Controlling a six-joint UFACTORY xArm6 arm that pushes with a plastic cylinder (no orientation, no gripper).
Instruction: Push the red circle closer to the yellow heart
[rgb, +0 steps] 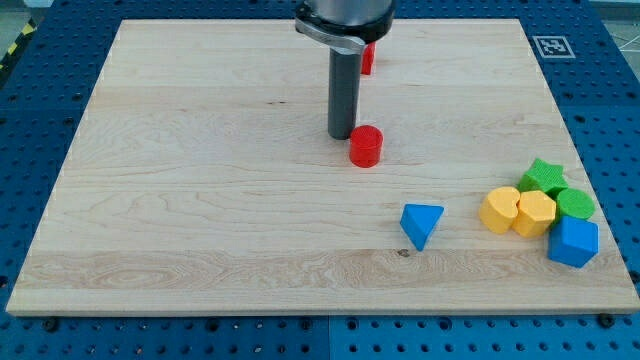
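My tip (342, 136) is down on the wooden surface (200, 200), near the middle and toward the view's top. I have no hand that opens or shuts. I only have a straight dark rod, so there is nothing held.

The red circle (366, 146) sits just beside my tip, on the view's right and a little lower. It looks like it is touching the rod or almost touching, but I cannot tell which.

The yellow heart (499, 210) is well apart from the red circle. It is down toward the view's bottom right. It is part of a small bunch of blocks there. A yellow block (535, 213) with flat sides sits right against the heart, on its right. A green star (543, 177) is above those two. A green block (575, 204), round on top, is just to the right of the yellow block. A blue block (573, 242) sits below the green one, close to the board's right edge.

A blue triangle (421, 224) stands alone between the red circle and the bunch, to the left of the heart and near it.

Another red block (367, 58) peeks out behind my rod at the view's top. Most of it is hidden, so I cannot tell its shape.
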